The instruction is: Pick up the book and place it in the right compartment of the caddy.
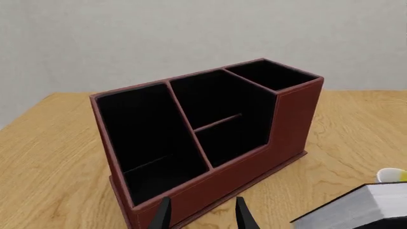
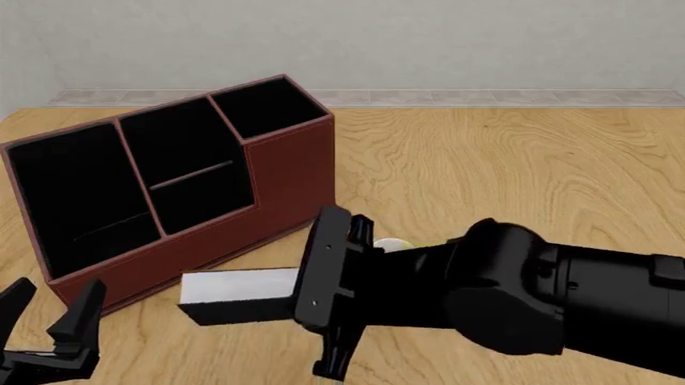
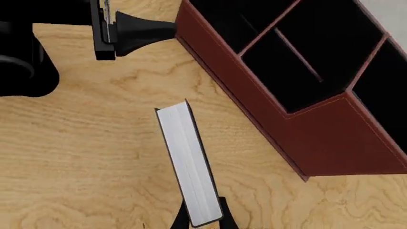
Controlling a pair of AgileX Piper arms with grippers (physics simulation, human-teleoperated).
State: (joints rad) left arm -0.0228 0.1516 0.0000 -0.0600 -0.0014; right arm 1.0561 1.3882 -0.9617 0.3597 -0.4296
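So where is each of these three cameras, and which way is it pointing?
Front view: fixed above and behind the arms, looking forward and down at caddy, book and both hands.
Left wrist view: behind the left hand, facing the caddy; its fingertips show.
Right wrist view: behind the right hand, looking down the book it grips; the left hand crosses the picture.
All three share caddy and book.

The book (image 2: 237,295) is thick, with black covers and white page edges, and sits in front of the caddy (image 2: 289,172), near its right end, with its page edges showing from the front. The caddy is a large reddish-brown box with a black interior, standing at an angle on the left. Its right compartment (image 2: 268,104), a small square well, lies farthest back.
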